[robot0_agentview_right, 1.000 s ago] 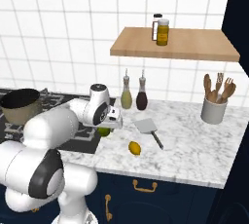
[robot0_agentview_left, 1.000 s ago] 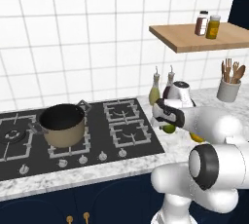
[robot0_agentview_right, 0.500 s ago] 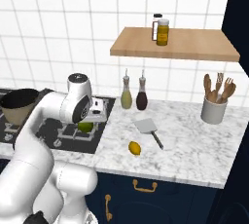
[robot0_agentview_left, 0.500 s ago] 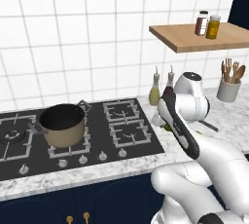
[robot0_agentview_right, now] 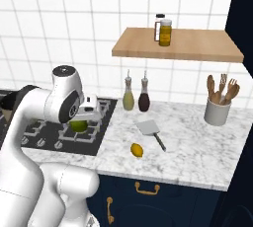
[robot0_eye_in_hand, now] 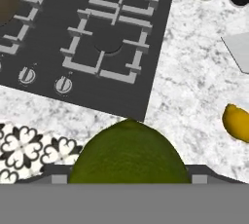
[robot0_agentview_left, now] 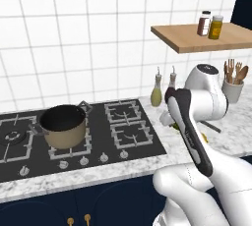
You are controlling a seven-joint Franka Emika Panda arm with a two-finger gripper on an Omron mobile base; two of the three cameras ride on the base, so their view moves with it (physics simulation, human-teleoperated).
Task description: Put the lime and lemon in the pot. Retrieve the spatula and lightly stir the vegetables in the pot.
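The green lime [robot0_agentview_right: 79,125] hangs in my gripper [robot0_agentview_right: 82,121], whose jaws are shut on it above the right edge of the hob. In the hand view the lime [robot0_eye_in_hand: 127,152] bulges large between the fingertips. The yellow lemon [robot0_agentview_right: 137,150] lies on the marble counter, to the right of the gripper, and is also seen in the hand view [robot0_eye_in_hand: 237,122]. Behind the lemon lies the grey spatula [robot0_agentview_right: 149,130], blade toward the wall. The tan-gold pot [robot0_agentview_left: 63,125] stands on the hob's middle burner, well left of the gripper.
The black hob [robot0_agentview_left: 103,136] has raised grates and front knobs. Two bottles [robot0_agentview_right: 128,97] stand by the wall behind the spatula. A utensil crock [robot0_agentview_right: 216,110] sits at the counter's right end. A wooden shelf [robot0_agentview_right: 178,46] with jars hangs above.
The arm has swung left, carrying the lime from the counter to above the hob's right edge. Lemon, spatula and pot have stayed put.
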